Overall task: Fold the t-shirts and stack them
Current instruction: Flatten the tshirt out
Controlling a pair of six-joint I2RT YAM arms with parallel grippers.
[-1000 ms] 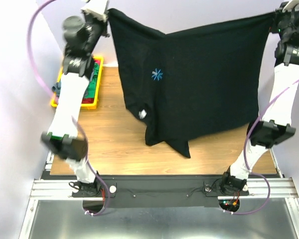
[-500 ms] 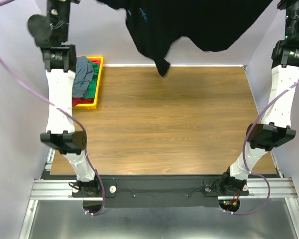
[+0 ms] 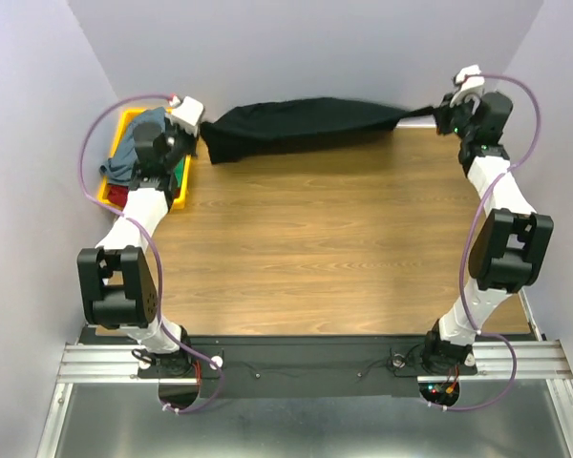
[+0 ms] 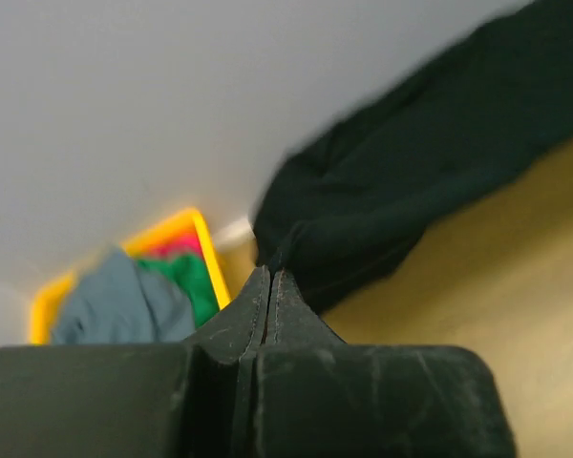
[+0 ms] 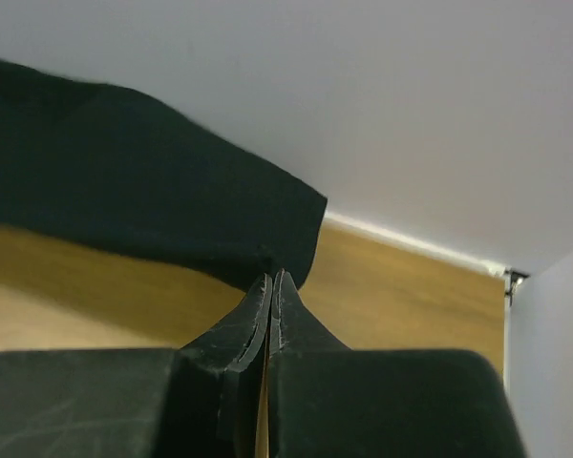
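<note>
At the far left I see the yellow tray (image 3: 103, 195) with the grey-blue shirt (image 3: 134, 153), the green shirt (image 4: 186, 277) and the red shirt (image 4: 177, 246) inside. They lie in a loose heap, none of them folded.

Just beside the tray, my left gripper (image 4: 270, 277) is clenched on one end of the black shirt (image 3: 296, 122). The cloth comes out directly from the pressed fingertips.

The black shirt hangs in the air as a long, bunched band above the far part of the table (image 3: 315, 248), close to the back wall. It is not spread flat.

At the far right, my right gripper (image 5: 272, 279) is also clenched. It pinches the other end of the shirt, which is pulled thin there.

I judge the task is at its beginning. No shirt is folded, no stack exists, and the first shirt must yet be laid open and flat.
</note>
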